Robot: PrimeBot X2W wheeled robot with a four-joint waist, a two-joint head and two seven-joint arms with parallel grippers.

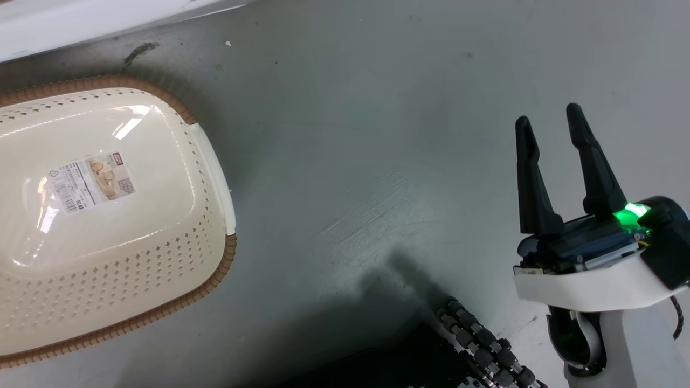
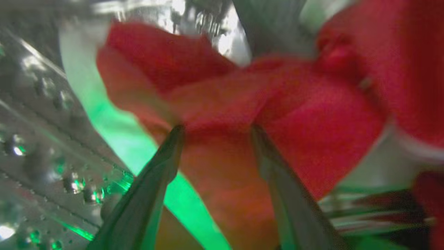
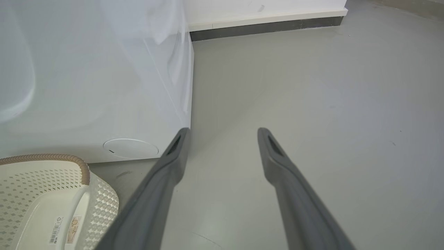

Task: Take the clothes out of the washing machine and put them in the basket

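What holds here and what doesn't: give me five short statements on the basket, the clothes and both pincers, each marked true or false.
1. The basket holds no clothes. True.
2. The right pincer grips a red garment. False: it is open and empty above the grey floor.
3. The left pincer is inside the steel drum, fingers apart at the red clothes. True.
4. The paper label sticks to the basket's brown rim. False: it lies on the basket's bottom.
5. The washing machine stands right by the basket. True.
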